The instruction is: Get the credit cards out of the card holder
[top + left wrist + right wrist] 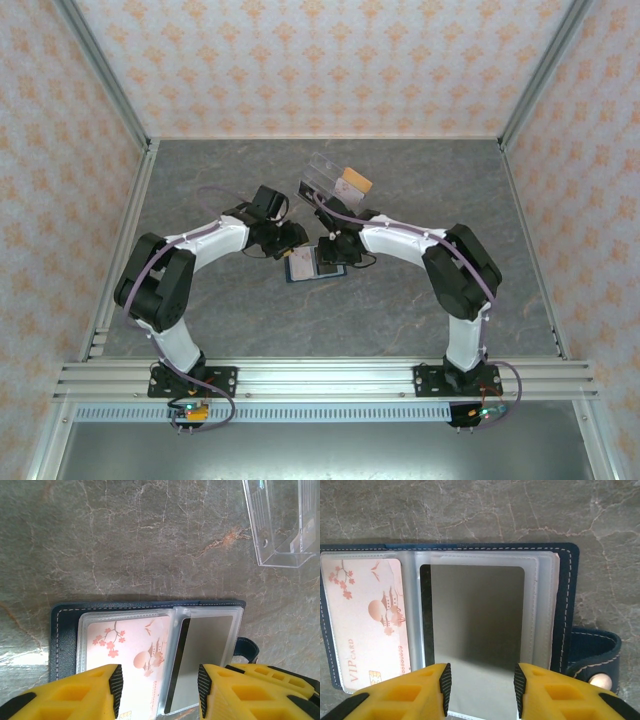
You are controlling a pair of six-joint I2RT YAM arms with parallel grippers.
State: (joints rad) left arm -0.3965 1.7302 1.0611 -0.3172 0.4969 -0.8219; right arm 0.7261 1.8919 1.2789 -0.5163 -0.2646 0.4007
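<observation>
Left claw: the left claw [157, 685] is hovering released and empty, its yellow fingers [95, 692] standing apart and straddling the sleeves directly beneath it.
Right claw: the right claw [482, 685] is likewise hanging released, gripping nothing. Its jaws are framing the grey card [477, 615] just ahead of its tips, likely lining up a pinch on that card's near edge.
Card holder: the card holder [567, 605] is lying open and flat on the tabletop [470, 510], between the two claws. Its clasp tab [595, 655] is sticking out to the right claw's right.
Credit cards: the pink VIP card [365, 620] is sitting to the right claw's left, and both cards are resting inside clear sleeves.
Why so close: one claw is probably meaning to pin the cover while the other draws a card.
Clear box: the clear box [282, 525] is standing well beyond the left claw, an orange-tan card [355, 182] resting against it.
Progress: extraction is not yet beginning on these two cards.
</observation>
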